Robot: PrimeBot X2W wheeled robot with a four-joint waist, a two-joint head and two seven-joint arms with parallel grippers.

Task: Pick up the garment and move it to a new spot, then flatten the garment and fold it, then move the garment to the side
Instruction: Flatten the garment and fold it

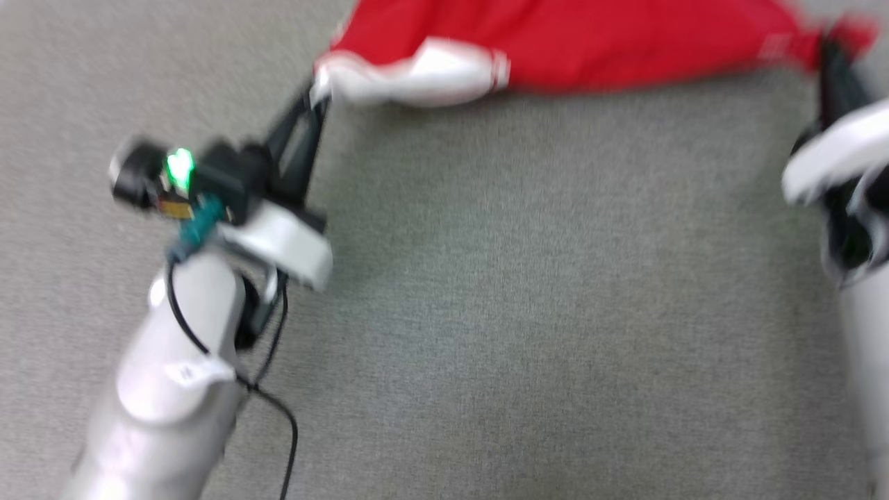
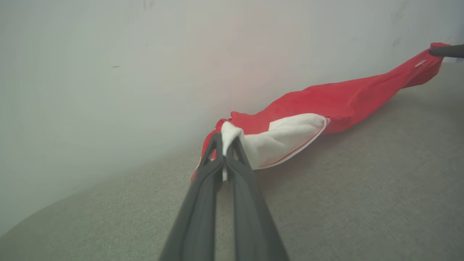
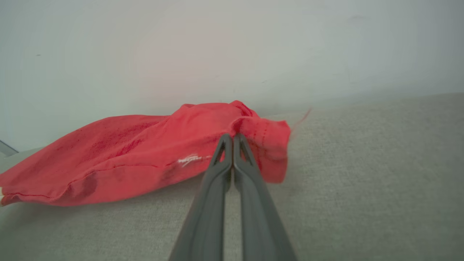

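The garment (image 1: 611,48) stretches across the head view's top, seemingly sagging onto the counter (image 1: 528,278), left fingers (image 2: 208,181) clamped on its white sleeve at upper left, right fingers (image 3: 217,181) on its red end at upper right, both arms extended.

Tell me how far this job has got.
Done: the red jersey T-shirt with white sleeves is grasped at both ends. In hand: left claw pinches a white sleeve, right claw a red corner, holding it stretched over the grey fabric surface. Left: flattening, folding, moving aside.
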